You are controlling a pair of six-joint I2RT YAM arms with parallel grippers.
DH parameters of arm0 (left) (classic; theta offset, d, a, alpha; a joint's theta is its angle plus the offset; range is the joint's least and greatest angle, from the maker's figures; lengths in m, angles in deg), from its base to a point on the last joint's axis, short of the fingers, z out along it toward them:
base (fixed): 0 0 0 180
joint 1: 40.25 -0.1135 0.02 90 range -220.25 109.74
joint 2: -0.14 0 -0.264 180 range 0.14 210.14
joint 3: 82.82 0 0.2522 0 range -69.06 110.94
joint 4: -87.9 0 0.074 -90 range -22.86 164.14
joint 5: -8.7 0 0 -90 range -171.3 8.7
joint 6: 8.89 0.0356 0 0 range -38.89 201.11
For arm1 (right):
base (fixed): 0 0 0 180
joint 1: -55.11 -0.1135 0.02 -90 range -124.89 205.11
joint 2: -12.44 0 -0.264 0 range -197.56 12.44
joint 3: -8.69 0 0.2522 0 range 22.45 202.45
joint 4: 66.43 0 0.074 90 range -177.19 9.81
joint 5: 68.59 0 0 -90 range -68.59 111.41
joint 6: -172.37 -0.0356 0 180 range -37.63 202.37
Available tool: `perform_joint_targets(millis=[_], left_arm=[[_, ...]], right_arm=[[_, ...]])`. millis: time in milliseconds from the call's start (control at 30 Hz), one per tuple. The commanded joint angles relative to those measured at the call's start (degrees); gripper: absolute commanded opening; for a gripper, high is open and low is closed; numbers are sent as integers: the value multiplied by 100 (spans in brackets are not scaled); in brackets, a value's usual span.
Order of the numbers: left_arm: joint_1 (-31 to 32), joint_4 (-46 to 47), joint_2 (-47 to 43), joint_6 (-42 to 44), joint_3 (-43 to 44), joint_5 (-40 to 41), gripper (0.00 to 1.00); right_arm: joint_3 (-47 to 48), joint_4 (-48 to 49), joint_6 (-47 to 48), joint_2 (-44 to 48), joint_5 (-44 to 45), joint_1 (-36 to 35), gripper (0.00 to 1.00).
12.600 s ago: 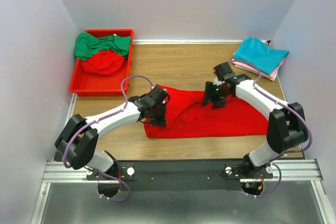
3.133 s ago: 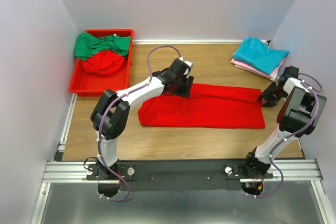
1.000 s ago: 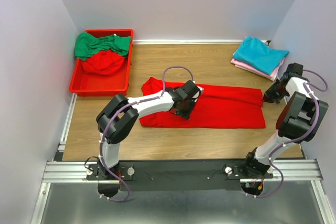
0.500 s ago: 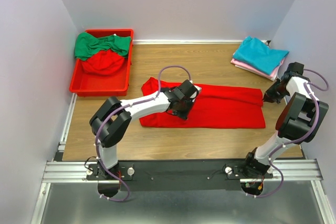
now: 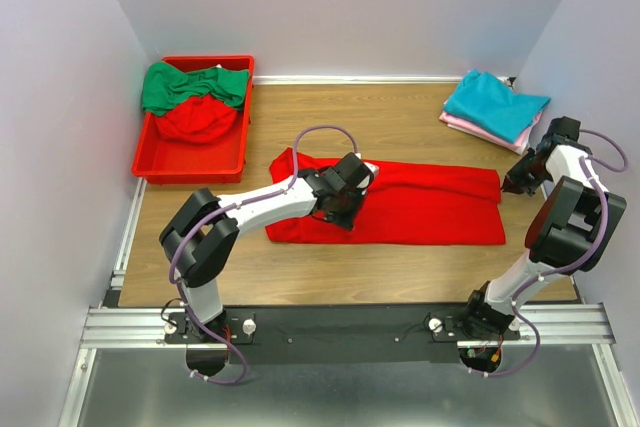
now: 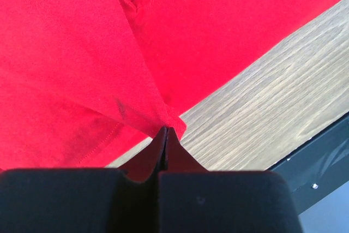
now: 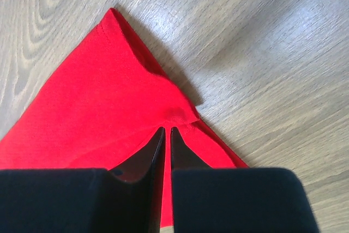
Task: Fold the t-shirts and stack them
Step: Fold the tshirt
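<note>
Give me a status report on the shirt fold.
Left gripper shut on red t-shirt. Right gripper nearly shut, empty, over its far-right corner. Teal stack apart from it.

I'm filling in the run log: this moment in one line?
phase: folding | left tool: shut on red t-shirt edge | right tool: nearly shut, empty, over its right-end corner | stack: teal t-shirt over pink t-shirt

Wood-grain table (image 5: pixel 400 127), light brown. Flat across the mid lies the red t-shirt (image 5: pixel 430 209), a long band running L to R. At far-L corner sits the red bin (image 5: pixel 190 169). Far-R corner: folded pink t-shirt (image 5: pixel 478 132) on the wood w/ teal t-shirt (image 5: pixel 497 105) on top.
</note>
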Motion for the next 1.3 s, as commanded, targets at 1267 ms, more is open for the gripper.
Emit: perform_joint_targets(millis=[1267], left_arm=[[50, -193, -376, -526, -192, 211, 0]], right_arm=[[-182, 202, 238, -633, 13, 33, 39]])
